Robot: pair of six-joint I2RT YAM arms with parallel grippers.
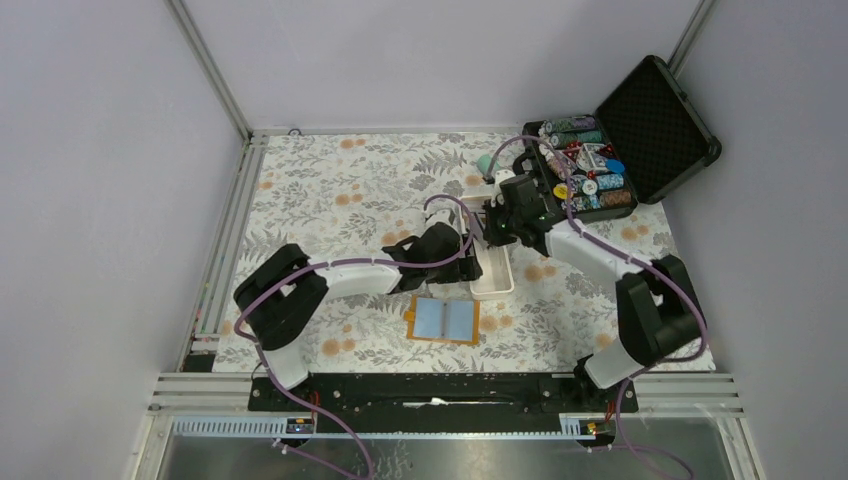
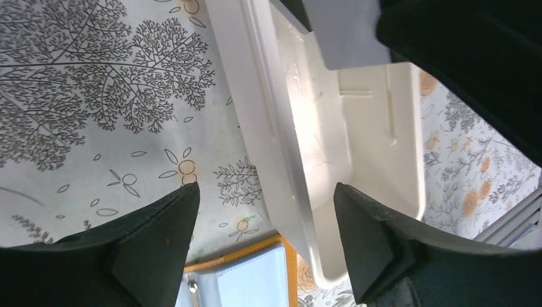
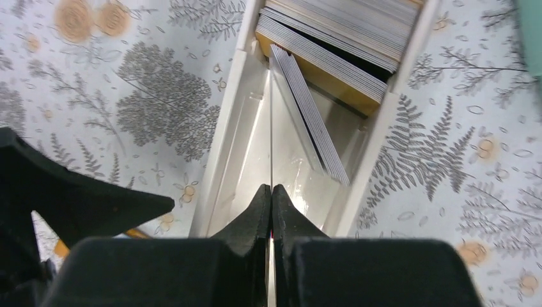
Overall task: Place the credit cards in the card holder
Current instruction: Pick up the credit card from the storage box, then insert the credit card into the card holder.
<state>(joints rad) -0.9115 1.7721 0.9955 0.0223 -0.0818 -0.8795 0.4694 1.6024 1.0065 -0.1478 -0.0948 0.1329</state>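
Your right hand (image 3: 271, 188) pinches one credit card (image 2: 348, 32), prob. light, stiff & slick, by its edge; left hand (image 2: 265, 192) open, empty.

Table (image 1: 330, 180) under floral cloth (image 1: 300, 200), grey ferns and orange blossoms. Near its middle, long white tray (image 1: 493, 292). Just nearside of tray, slightly left: holder (image 1: 444, 321), flat and open, blue pockets up. Far right of tray: black case (image 1: 655, 120), lid raised. Just beyond tray's far end: small teal thing (image 1: 485, 164), kind unclear.
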